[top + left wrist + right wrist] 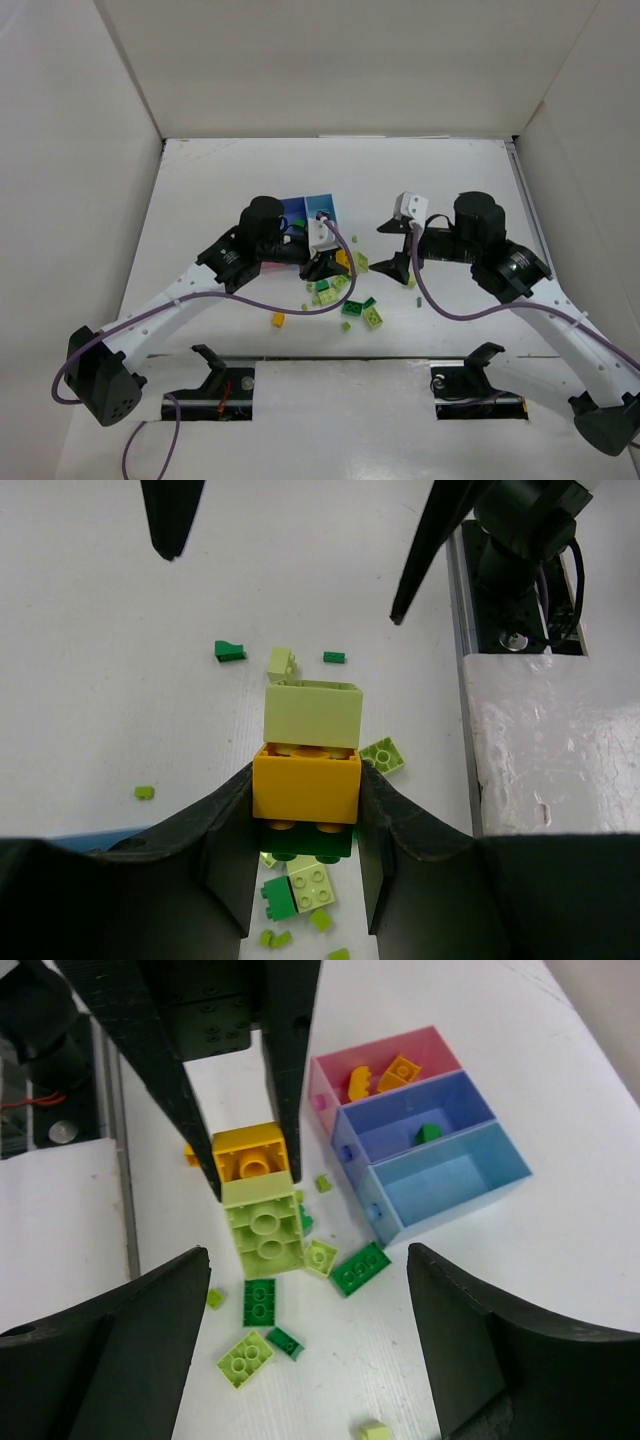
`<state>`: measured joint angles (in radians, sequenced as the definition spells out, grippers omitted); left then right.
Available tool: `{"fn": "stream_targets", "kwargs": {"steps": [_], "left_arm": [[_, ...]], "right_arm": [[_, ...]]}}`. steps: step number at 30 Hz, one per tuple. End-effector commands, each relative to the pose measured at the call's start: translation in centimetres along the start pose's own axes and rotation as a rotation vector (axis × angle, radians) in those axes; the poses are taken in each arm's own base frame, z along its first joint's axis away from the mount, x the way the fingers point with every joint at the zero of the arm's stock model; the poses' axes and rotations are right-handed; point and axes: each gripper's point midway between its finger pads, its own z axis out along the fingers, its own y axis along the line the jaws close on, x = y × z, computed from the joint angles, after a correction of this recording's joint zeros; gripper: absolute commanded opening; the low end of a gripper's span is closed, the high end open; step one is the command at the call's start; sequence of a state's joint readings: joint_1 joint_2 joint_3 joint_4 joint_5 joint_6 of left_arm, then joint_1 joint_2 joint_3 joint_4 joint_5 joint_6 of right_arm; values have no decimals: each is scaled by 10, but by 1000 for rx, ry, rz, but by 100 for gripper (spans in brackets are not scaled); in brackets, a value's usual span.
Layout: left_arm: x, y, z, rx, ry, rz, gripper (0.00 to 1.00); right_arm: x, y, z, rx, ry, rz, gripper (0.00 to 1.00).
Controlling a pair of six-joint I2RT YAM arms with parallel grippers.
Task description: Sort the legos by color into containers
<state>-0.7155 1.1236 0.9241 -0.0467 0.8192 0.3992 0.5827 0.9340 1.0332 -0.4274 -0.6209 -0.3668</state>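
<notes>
Item: orange-yellow lego point(306, 785) with a pale lime lego point(313, 713) joined to it, at lower centre of the left wrist view. The jaws of the left gripper point(328, 262) were clamped on the orange-yellow one's sides.

Loose legos point(360, 1268), dark green and lime, lay scattered on the white bench point(560, 1290) beneath.

Containers, joined in a row at upper right of the right wrist view:
- pink bin point(430, 1050) held two orange pieces
- periwinkle bin point(460, 1105) held one dark green piece
- light blue bin point(440, 1180)

Right gripper point(390, 248): jaws stood wide apart, holding nothing, near the joined pair.
</notes>
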Motion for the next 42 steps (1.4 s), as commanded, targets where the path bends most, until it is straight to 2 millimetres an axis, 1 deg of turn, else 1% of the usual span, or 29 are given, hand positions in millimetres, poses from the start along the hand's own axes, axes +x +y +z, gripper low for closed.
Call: {"fn": "stream_targets", "kwargs": {"steps": [1,2,5,6,8,10,12,15,16,17,19,20,22,23,25,26,27,28,29,30,32,33,34,35,36,37,39,40,42], "left_arm": [[-17,2,-6,-21,-50,68,28],[-17,2,-6,-21,-50,68,28],[-17,1,-6,-13,-53,68,28],[-17,1,-6,-13,-53,68,28],[-22,1,-7,-15,-60,76,28],[-22,1,-7,-15,-60,76,28],[-23,0,-6,-5,-63,76,28],[-26,-1,-8,-8,-70,84,28],[-26,-1,-8,-8,-70,84,28],[-22,-2,-8,-5,-64,77,28],[-24,-3,-10,-8,-70,84,28],[-24,-1,-10,-18,-67,83,28],[-24,-1,-10,-18,-67,92,28],[-24,-1,-10,-18,-67,92,28],[-23,1,-10,-28,-64,92,28],[-18,5,-10,-54,-48,85,28],[-15,8,-9,-73,-44,77,28],[-7,12,-8,-89,-26,53,28],[-9,15,-8,-111,-30,37,28],[2,15,-7,-118,-9,21,28],[9,16,-6,-135,-1,-16,27],[15,22,-10,-168,-8,-40,27],[15,24,-14,-185,-20,-43,27],[17,27,-17,-202,-27,-53,27],[17,28,-22,-219,-40,-56,27],[24,32,-27,-243,-39,-93,26],[27,37,-34,-281,-47,-111,26],[30,38,-37,-293,-53,-107,26],[30,47,-45,-352,-56,-135,26]], "right_arm": [[-6,18,8,-104,-30,-5,84],[-1,14,14,-100,-14,5,82],[4,18,27,-140,-2,3,81],[3,16,30,-139,-7,-1,80],[-5,21,34,-165,-24,-14,80],[-3,18,37,-157,-20,-13,80],[-3,16,39,-156,-22,-15,76],[0,15,42,-160,-13,-8,65],[4,15,45,-163,-3,-1,59],[1,15,45,-171,-14,-6,56],[3,17,47,-182,-10,0,48],[3,18,47,-190,-13,0,40],[2,20,47,-199,-17,0,33],[0,19,47,-197,-23,-5,25],[0,20,47,-205,-27,-5,13],[1,18,47,-192,-22,-6,0],[1,15,47,-178,-17,-6,0],[-2,11,47,-158,-18,-13,0],[-8,9,44,-140,-28,-24,0],[-7,7,45,-130,-24,-24,0],[-15,-12,38,-62,-32,-19,0],[-10,-19,39,-39,-18,5,0],[-12,-25,38,-24,-18,24,0],[-15,-41,33,36,-23,31,0],[-13,-48,34,49,-17,47,0],[-12,-56,36,65,-22,54,0],[-20,-69,34,75,-50,57,0],[-10,-72,40,62,-31,78,0],[-15,-84,45,75,-37,75,0]]}}
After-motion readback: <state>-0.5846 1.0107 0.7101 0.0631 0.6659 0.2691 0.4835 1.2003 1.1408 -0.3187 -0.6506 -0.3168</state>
